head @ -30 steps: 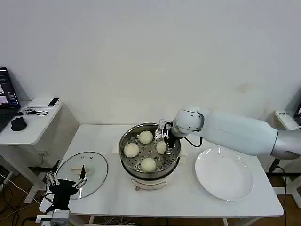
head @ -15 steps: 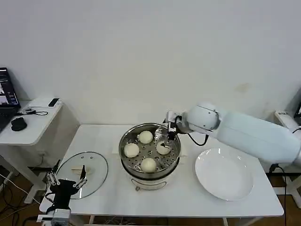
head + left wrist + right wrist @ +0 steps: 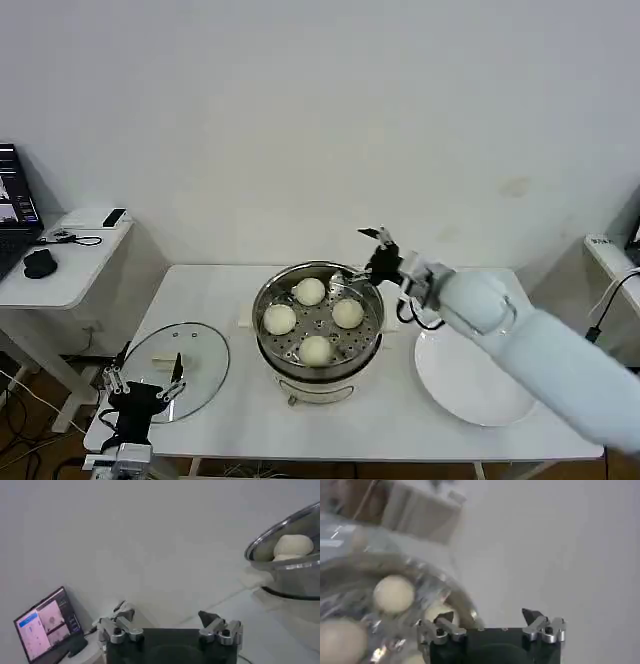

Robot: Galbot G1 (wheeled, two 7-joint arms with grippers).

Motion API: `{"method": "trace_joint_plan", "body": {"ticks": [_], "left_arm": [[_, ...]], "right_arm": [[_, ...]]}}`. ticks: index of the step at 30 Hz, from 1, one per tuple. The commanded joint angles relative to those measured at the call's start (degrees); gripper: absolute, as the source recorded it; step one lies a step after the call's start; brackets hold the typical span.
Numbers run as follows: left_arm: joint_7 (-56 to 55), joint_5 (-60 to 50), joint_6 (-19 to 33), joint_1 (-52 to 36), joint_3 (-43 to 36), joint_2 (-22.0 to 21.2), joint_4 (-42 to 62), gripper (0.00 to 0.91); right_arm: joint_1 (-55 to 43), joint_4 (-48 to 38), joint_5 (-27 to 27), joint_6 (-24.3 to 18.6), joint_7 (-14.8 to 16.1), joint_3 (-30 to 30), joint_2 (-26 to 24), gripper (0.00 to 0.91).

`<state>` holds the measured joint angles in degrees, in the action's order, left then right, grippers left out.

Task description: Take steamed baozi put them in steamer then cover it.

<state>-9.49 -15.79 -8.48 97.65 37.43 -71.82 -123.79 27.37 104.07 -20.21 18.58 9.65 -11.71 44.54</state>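
The steamer (image 3: 318, 374) stands at the table's middle, uncovered, with several cream-white baozi (image 3: 347, 313) on its perforated tray. My right gripper (image 3: 374, 249) hangs open and empty just above the steamer's far right rim. In the right wrist view the right gripper (image 3: 487, 617) has nothing between its fingers, and the baozi (image 3: 394, 593) lie below inside the steamer (image 3: 350, 565). The glass cover (image 3: 195, 352) lies flat on the table at the front left. My left gripper (image 3: 140, 390) waits open at the cover's near edge; its wrist view shows the left gripper (image 3: 166, 617) empty, with the steamer (image 3: 295, 572) beyond.
An empty white plate (image 3: 455, 375) lies right of the steamer, partly under my right arm. A side table (image 3: 60, 275) with a laptop (image 3: 47, 630) and a mouse stands off to the left. Bare tabletop (image 3: 380, 425) runs along the front edge.
My right gripper has let go of a baozi on the tray, then lifted out of the steamer and drawn back to the right. The left arm has not moved.
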Motion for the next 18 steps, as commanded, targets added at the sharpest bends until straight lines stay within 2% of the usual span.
{"method": "trace_joint_plan", "body": {"ticks": [1,4,7,14,18], "left_arm": [[0.05,-11.51,2.95,0.44,1.27,1.38,4.04,0.907],[-0.29,-23.20,5.90,1.15,3.52,1.43,6.71,0.907],[-1.39,-33.84,8.16,1.72,5.94,1.70,9.70,0.907],[-7.39,-48.79,13.42,2.70,7.63,3.85,17.15,0.907],[-10.15,-53.94,14.26,1.04,6.10,4.42,20.91,0.907]], "right_arm": [[45.15,4.40,14.11,-18.43,-1.37,50.14,17.30,0.907],[50.22,6.72,13.50,-19.85,-0.35,58.40,24.86,0.907],[54.26,9.19,12.10,-20.38,-0.20,61.63,28.81,0.907],[59.53,12.44,11.59,-20.41,-1.18,64.45,31.06,0.907],[60.10,13.41,11.40,-20.18,-1.55,65.18,31.17,0.907]]}}
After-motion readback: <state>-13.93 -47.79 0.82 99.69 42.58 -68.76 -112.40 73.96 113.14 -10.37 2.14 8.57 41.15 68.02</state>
